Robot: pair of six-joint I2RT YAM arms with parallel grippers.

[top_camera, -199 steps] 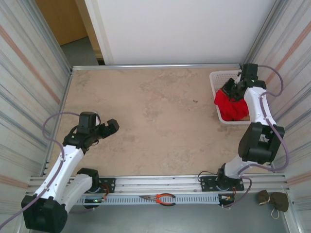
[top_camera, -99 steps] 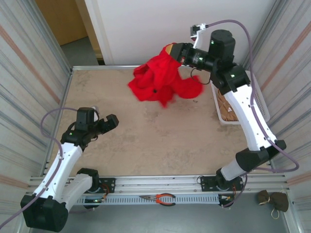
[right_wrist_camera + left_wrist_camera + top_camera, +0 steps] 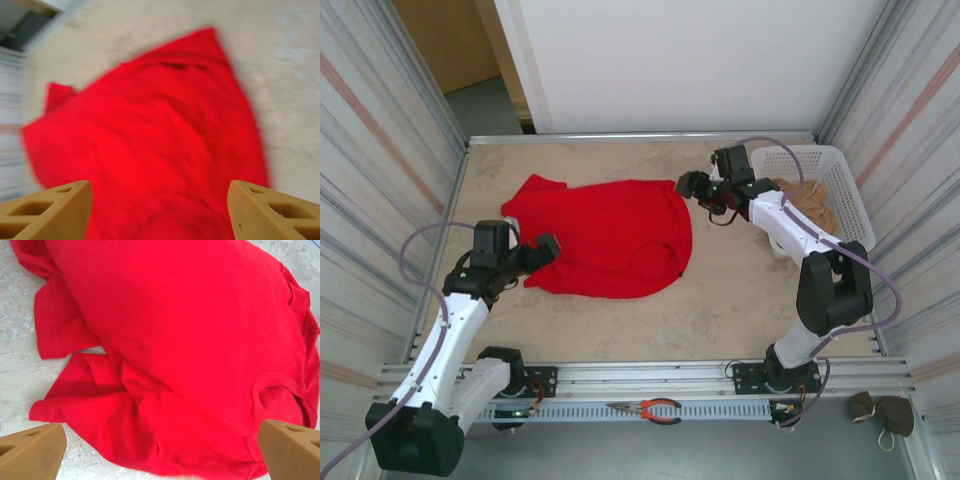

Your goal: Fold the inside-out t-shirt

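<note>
The inside-out t-shirt (image 3: 605, 240) lies spread on the table, bright red, loosely flattened with folds along its near left edge. My left gripper (image 3: 542, 250) hovers at the shirt's near left edge, open, with nothing between its fingers. In the left wrist view the t-shirt (image 3: 175, 340) has a sleeve sticking out to the left, above the left gripper (image 3: 161, 452). My right gripper (image 3: 692, 187) stands open just off the shirt's far right corner, apart from the cloth. The blurred right wrist view looks down on the t-shirt (image 3: 150, 140) past the right gripper (image 3: 161, 210).
A white basket (image 3: 840, 165) at the far right holds a tan-beige garment (image 3: 807, 198). Orange-handled pliers (image 3: 655, 408) lie on the front rail. Striped curtain-like walls close in the table on both sides.
The right arm lifted the shirt out of the basket, swung it over the table and let it go. The shirt now lies spread out. The left arm barely moved.
</note>
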